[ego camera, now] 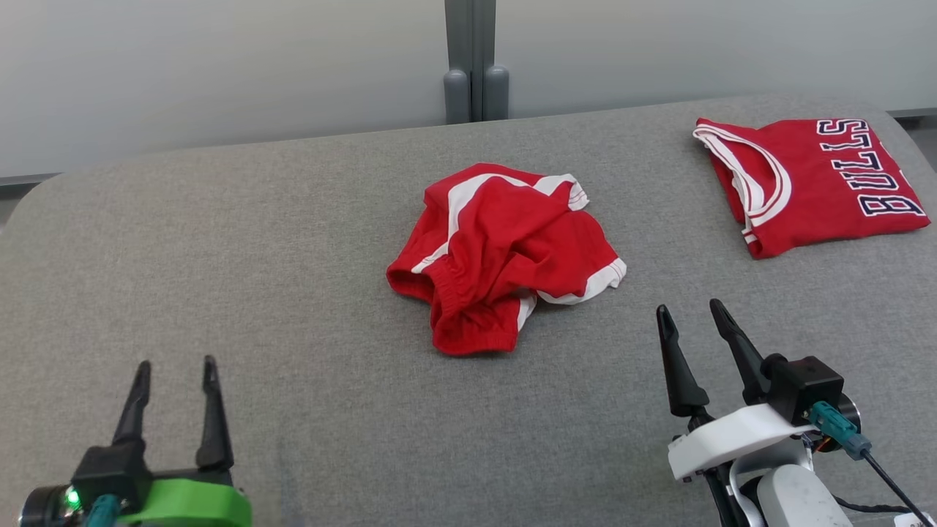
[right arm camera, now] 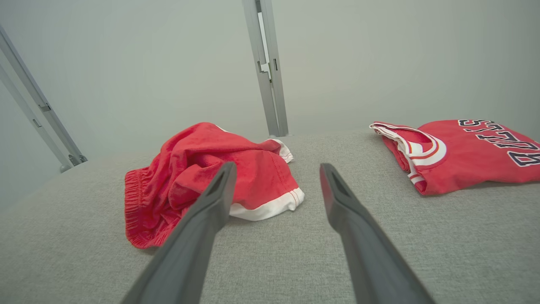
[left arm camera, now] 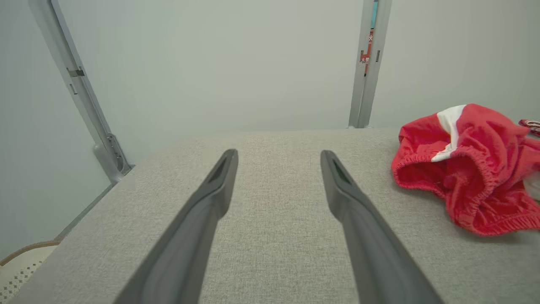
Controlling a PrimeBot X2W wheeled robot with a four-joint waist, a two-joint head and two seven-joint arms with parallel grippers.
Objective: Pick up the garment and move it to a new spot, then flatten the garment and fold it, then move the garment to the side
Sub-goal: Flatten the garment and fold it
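The garment (ego camera: 501, 252), crumpled red shorts with white trim, lies in a heap at the middle of the grey table (ego camera: 293, 241). The same garment (left arm camera: 468, 166) lies at the right edge of the left wrist view, and the garment (right arm camera: 202, 177) lies just beyond the left fingertip in the right wrist view. My left gripper (ego camera: 176, 366) stands open at the lower left, well short of the shorts. My right gripper (ego camera: 692, 311) stands open at the lower right, a short way to the right of the heap. Neither holds anything.
A folded red jersey (ego camera: 812, 183) with white trim and dark "BULLS" lettering lies at the table's back right; the jersey (right arm camera: 460, 154) also appears in the right wrist view. A grey post (ego camera: 474, 58) rises behind the table's back edge against a pale wall.
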